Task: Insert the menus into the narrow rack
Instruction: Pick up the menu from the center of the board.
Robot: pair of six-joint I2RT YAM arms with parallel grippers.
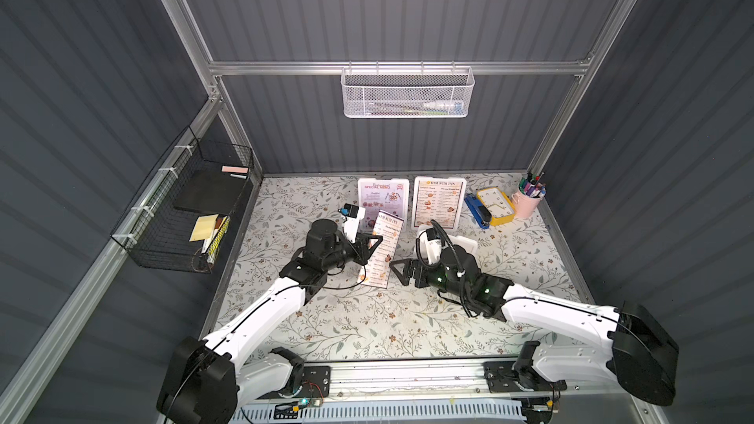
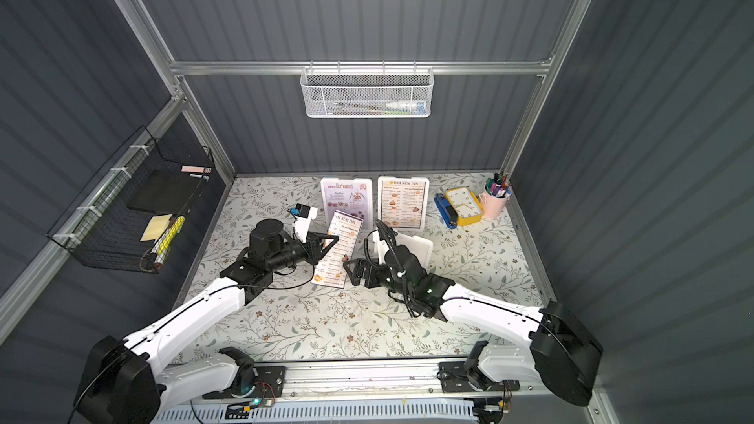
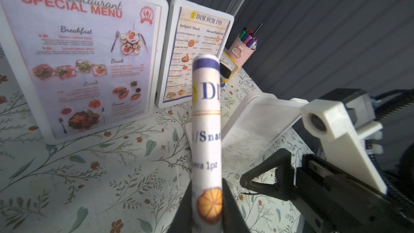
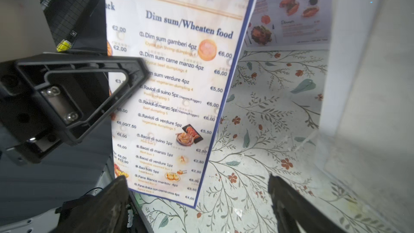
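At the left edge of the held menu [image 1: 381,250] is the left gripper [image 1: 372,242]; just right of it, apart, is the right gripper [image 1: 402,271]. Behind the held menu stand the special menu [image 1: 377,197] and, farther right, the standing Dim Sum Inn menu [image 1: 438,201]. The flat holder [image 1: 465,244] lies right of the held menu.

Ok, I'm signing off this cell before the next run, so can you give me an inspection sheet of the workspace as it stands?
Surface: floral tabletop, no spills seen.
Job's things: lavender menu and DIM SUM INN menu stand in white holders at the back; loose DIM SUM INN sheet held upright, curled; empty white holder lies by the right arm.
Clutter: blue stapler, yellow clock, pink pen cup, back right corner.
Grippers: left gripper shut on the loose DIM SUM INN sheet; right gripper open, beside it.
Cables: black cable loops onto the tabletop below the left arm; corrugated hose over the right arm.
Surroundings: white mesh basket on the back rail; black wire basket on the left wall.
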